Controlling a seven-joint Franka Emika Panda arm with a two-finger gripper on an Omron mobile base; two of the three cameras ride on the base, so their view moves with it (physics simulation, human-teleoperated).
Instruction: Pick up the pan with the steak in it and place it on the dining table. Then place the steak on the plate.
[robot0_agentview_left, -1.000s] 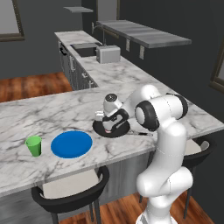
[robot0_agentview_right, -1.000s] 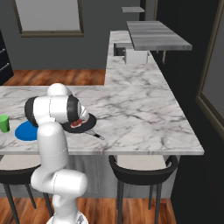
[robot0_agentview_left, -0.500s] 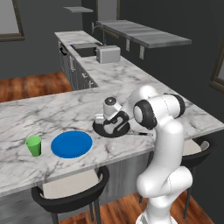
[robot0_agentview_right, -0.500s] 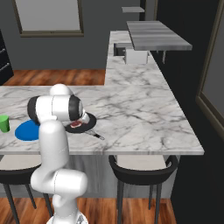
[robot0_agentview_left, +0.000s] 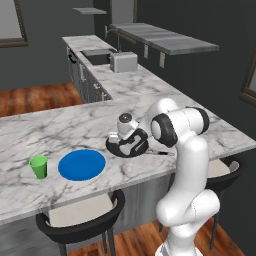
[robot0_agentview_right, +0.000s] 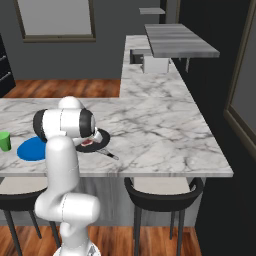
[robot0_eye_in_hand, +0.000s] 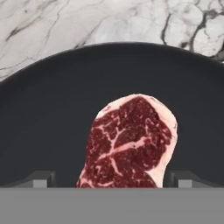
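Hand view puts the steak (robot0_eye_in_hand: 129, 142) straight ahead of my end effector (robot0_eye_in_hand: 112, 178), lying in the pan (robot0_eye_in_hand: 48, 113), with the fingertips (robot0_eye_in_hand: 38, 178) spread wide on either side of it, holding nothing. I judge that straddle is set up for a pinch. The pan already sits on the dining table (robot0_agentview_left: 60, 125); the plate (robot0_agentview_left: 81, 164) waits just beside it, so the carry should be short.

Red marbled steak (robot0_eye_in_hand: 129, 142) lies flat in the black pan (robot0_agentview_left: 128, 148) — on the dining table (robot0_agentview_left: 60, 127), beside the blue plate (robot0_agentview_left: 81, 164).
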